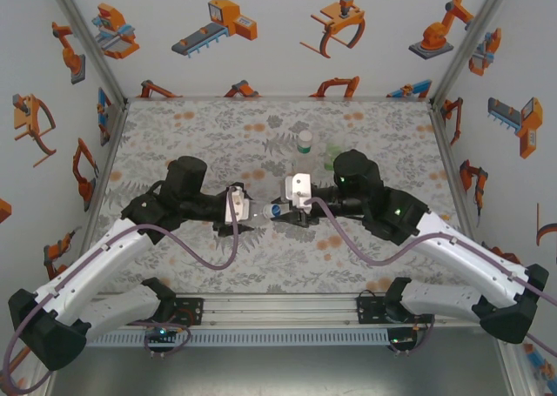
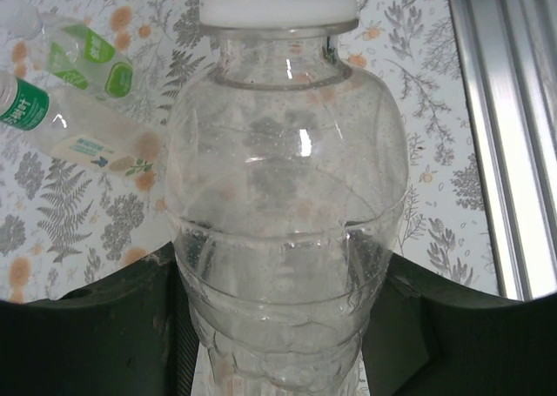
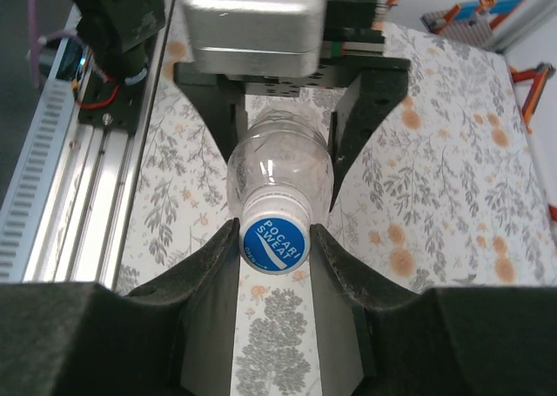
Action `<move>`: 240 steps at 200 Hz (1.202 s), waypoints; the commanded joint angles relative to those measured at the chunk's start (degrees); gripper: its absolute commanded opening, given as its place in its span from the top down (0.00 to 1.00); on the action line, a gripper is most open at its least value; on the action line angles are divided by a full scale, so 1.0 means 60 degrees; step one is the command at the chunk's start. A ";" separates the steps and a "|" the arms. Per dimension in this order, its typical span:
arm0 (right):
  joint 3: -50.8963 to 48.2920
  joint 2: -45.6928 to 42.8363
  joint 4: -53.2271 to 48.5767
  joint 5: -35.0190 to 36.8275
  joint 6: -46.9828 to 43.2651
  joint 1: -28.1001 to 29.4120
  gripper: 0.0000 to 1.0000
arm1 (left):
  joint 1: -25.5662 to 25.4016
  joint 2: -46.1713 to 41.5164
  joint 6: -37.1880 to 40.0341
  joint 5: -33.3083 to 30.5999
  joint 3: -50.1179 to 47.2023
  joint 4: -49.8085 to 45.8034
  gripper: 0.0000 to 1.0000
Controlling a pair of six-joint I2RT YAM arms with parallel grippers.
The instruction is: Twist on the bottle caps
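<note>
Now, right gripper (image 3: 274, 232) pinching blue cap (image 3: 275, 244); left gripper (image 2: 278, 265) clamping clear bottle (image 2: 287, 196). Bottle looks light, thin-walled, slick, dentable; grip ribbed waist, cap by rim.

Floral-print table (image 1: 174, 135); at far centre colourless bottle (image 1: 305, 144), green-tinted bottle (image 1: 332, 159) just beside.

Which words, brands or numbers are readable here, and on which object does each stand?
"POCARI SWEAT": white letters on the blue cap, at the mouth of the colourless bottle.
Green band on a far bottle, left wrist view: white marks, too blurred to read.
Pale label on that bottle: print too small.
Green-white label on another bottle: blurred.
</note>
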 commanded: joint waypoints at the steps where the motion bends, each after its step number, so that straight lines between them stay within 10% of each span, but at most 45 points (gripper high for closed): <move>1: -0.0611 -0.0262 0.1451 0.1039 0.2099 0.0039 0.94 | -0.0057 -0.0126 -0.0145 -0.0532 0.0121 0.0232 1.00; 130: -0.1881 0.0141 0.3722 0.5036 1.3250 0.0023 1.00 | -0.0056 -0.0079 -0.0817 -0.3249 -0.0142 0.1129 1.00; 209: -0.1081 0.0879 0.2923 0.4998 1.4050 -0.0034 1.00 | -0.0060 0.0009 -0.1157 -0.4410 -0.0083 0.1256 1.00; 240: -0.0934 0.0853 0.2774 0.4813 1.3536 -0.0096 0.83 | -0.0058 -0.0108 -0.1044 -0.3950 -0.0127 0.1253 1.00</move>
